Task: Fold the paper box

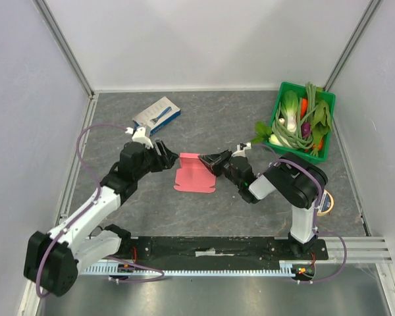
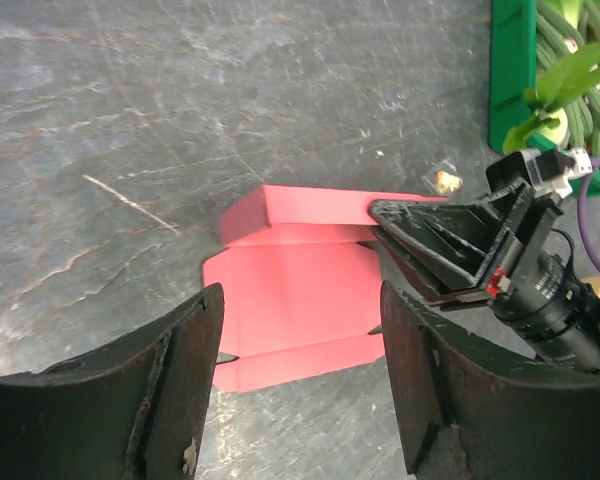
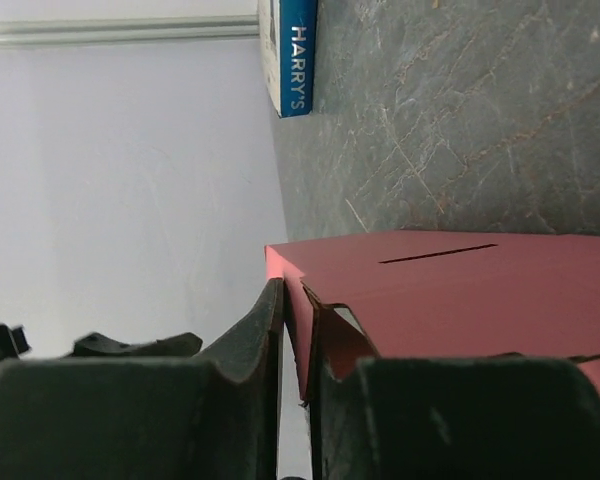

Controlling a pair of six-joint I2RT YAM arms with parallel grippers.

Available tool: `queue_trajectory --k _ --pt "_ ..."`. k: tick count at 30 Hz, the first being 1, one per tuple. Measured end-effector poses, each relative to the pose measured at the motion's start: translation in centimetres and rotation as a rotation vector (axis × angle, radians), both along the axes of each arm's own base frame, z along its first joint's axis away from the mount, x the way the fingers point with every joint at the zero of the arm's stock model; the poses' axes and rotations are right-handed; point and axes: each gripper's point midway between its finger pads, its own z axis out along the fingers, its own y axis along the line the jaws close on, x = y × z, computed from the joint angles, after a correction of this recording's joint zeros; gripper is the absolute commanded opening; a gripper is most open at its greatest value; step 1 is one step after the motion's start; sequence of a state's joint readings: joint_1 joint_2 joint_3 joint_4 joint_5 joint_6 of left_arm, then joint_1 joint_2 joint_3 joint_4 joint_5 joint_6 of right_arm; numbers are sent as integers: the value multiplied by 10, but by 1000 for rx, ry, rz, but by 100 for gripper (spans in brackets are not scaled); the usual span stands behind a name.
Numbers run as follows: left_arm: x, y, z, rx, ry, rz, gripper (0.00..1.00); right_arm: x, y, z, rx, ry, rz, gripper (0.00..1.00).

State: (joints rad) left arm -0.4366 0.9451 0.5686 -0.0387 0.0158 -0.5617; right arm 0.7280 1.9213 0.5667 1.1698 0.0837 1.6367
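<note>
Though the grey, veined counter [image 1: 237, 210] looks like matte stone, the box [image 1: 192, 176] on its middle is thin pink-red card, a flat blank with notched tabs and its far flap raised. The right hand [image 1: 208, 158] is pressed together, pinching that flap's edge. The left hand [image 1: 169, 158] is spread wide just beside the card's left side. A white-and-blue carton [image 1: 157, 115] lies beyond it. A green crate [image 1: 279, 100] of vegetables sits far right, well apart.

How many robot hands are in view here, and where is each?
2. The left hand is open at the left edge of the paper box. The right hand is shut on a raised flap at its right edge. None seems hidden.
</note>
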Motion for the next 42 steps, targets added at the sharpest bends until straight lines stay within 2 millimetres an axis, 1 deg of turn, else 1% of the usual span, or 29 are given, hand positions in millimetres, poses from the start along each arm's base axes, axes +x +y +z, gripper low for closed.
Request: queue_trajectory --k 1,4,5,6,7,8,11,12,14,17,23,25,27,28,30,33,34,36,37,40,42 --pt "4 -4 1 -5 18 -18 70 1 2 0 -15 -9 8 20" --pt "9 -14 -6 -23 70 -71 70 2 6 0 -50 -27 39 30" --pt "9 -16 -10 -24 87 -81 70 1 7 -2 -66 -30 47 37" --pt "11 -19 -14 -25 107 -93 69 0 8 -4 -80 -32 56 40" --pt "13 -20 -17 -22 122 -97 68 0 8 -5 -88 -33 61 42" --pt "16 -21 -20 -21 137 -99 68 -1 8 -7 -109 -35 69 47" --pt "24 -22 -26 -12 162 -93 67 -4 6 -9 -158 -43 85 57" --pt "26 -21 -27 -10 166 -90 65 -5 6 -10 -176 -46 94 59" --pt "28 -21 -29 -8 169 -87 64 -7 4 -10 -211 -58 107 65" --pt "32 -22 -34 -3 181 -84 63 -12 1 -7 -284 -93 136 69" --pt "43 -25 -51 25 217 -92 63 -25 -8 17 -425 -222 237 71" --pt "45 -26 -50 31 214 -97 58 -28 -17 22 -506 -277 280 71" --pt "48 -29 -45 29 199 -109 51 -31 -30 24 -603 -322 313 67" --pt "50 -29 -41 28 189 -111 50 -31 -38 23 -660 -340 329 66" --pt "56 -33 -33 27 167 -125 50 -30 -53 19 -766 -372 358 64" --pt "70 -44 -22 26 145 -167 53 -27 -71 7 -897 -386 405 62" --pt "74 -47 -22 29 143 -181 53 -25 -76 4 -926 -386 415 60" --pt "80 -52 -27 46 147 -202 53 -23 -84 1 -965 -387 437 58" --pt "81 -52 -30 54 152 -207 53 -22 -87 0 -971 -387 443 53" --pt "77 -52 -46 81 191 -218 53 -17 -90 6 -960 -377 451 49" --pt "73 -51 -52 86 206 -219 53 -13 -86 15 -939 -375 443 51"
